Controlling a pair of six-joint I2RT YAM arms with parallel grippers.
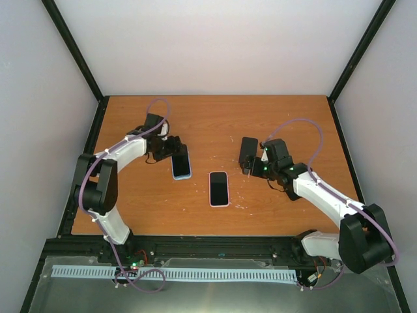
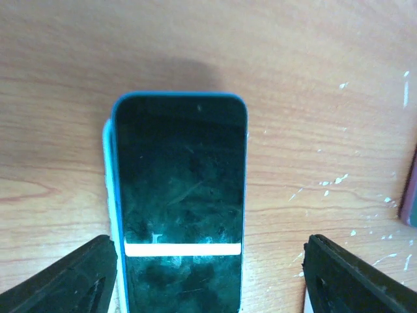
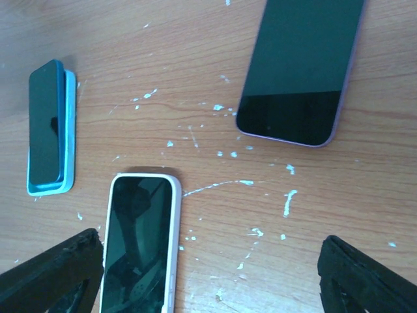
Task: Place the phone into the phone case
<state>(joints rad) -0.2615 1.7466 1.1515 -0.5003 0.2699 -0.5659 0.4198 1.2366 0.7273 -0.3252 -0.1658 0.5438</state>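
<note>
Phone [image 2: 179,202], screen up, is seen lying slightly offset on the phone case [image 2: 108,169] on the table [image 2: 313,78], between the wide-spread fingers of the left gripper [image 2: 210,255]; nothing is gripped.

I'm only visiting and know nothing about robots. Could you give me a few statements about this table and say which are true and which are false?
1. Three phones lie on the table. True.
2. The left gripper is clamped shut on the blue phone. False: its jaws stand open, with one finger on either side of the phone.
3. The blue phone rests screen up on a paler blue case. True.
4. The right gripper holds the purple-edged phone. False: it is open and holds nothing, and that phone lies flat on the wood beyond its fingertips.
5. From above, the pale-cased phone lies between the other two. True.
</note>
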